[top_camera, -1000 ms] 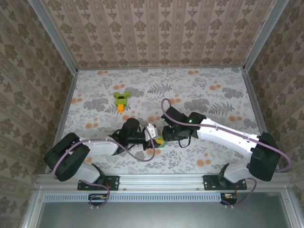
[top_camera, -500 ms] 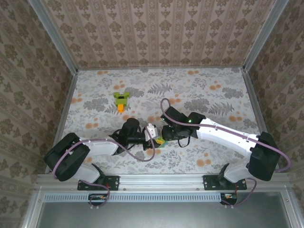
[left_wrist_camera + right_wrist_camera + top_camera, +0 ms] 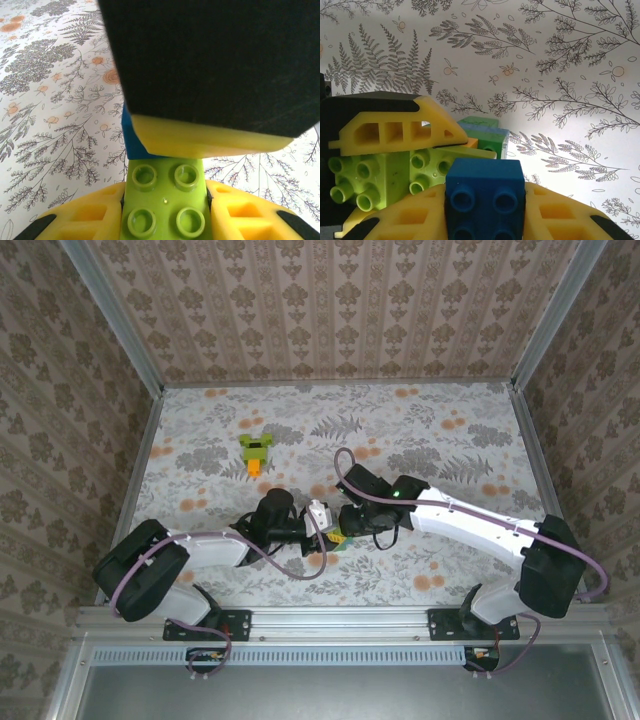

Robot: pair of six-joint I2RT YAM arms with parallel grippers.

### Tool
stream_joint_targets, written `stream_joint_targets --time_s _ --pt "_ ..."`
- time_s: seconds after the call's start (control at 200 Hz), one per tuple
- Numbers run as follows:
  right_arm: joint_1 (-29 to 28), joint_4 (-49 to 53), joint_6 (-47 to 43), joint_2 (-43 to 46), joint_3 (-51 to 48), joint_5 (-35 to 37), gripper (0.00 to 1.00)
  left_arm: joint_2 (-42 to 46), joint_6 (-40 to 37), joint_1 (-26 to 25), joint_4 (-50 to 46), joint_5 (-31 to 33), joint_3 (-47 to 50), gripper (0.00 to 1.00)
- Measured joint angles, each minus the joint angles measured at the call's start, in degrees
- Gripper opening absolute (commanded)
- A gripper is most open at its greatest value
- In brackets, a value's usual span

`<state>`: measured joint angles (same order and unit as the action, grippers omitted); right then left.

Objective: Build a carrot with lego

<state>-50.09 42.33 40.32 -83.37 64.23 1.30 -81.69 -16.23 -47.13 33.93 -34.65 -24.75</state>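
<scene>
Two bricks gripped: left gripper point(image 3: 165, 220) clamps lime-green brick point(image 3: 162, 192), right gripper point(image 3: 485, 222) clamps blue brick point(image 3: 485, 185) touching it. I'd square studs first, then press straight.

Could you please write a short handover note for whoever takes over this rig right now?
Left end effector: shut on a lime-green studded plastic brick.
Right end effector: shut on a blue studded plastic brick.
Both meet over the table's near middle.
Built so far: small lime-green brick build with an orange tip, farther back, left of centre.
Left: pressing the held bricks together; join unconfirmed.
</scene>
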Motion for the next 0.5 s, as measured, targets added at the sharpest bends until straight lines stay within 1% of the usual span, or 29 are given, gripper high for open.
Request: stream_joint_targets --time_s 0.5 --pt "0.0 1.2 -2.3 -1.9 2.0 -0.1 0.21 -0.1 0.4 0.3 0.0 0.0 0.0 0.3"
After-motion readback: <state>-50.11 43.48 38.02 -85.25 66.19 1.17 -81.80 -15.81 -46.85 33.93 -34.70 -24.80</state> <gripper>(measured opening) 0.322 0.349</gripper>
